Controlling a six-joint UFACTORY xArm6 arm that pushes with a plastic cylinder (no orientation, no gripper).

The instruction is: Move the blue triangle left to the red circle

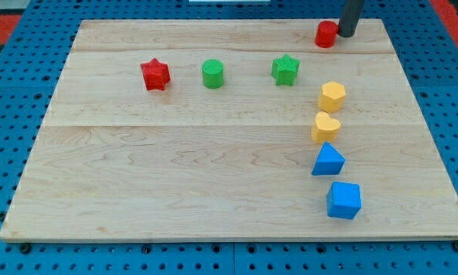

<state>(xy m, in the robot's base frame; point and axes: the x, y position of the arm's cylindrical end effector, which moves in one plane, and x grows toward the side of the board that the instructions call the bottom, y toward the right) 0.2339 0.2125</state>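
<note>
The blue triangle (328,160) lies at the view's lower right on the wooden board (175,183). The red circle (326,33) sits near the board's top edge, right of centre. My tip (344,35) stands just to the right of the red circle, touching or nearly touching it. The tip is far above the blue triangle in the view.
A yellow hexagon (332,96) and a yellow heart (326,127) lie in a column between the red circle and the blue triangle. A blue cube (343,200) sits below the triangle. A green star (285,69), a green cylinder (212,74) and a red star (155,75) line the upper board.
</note>
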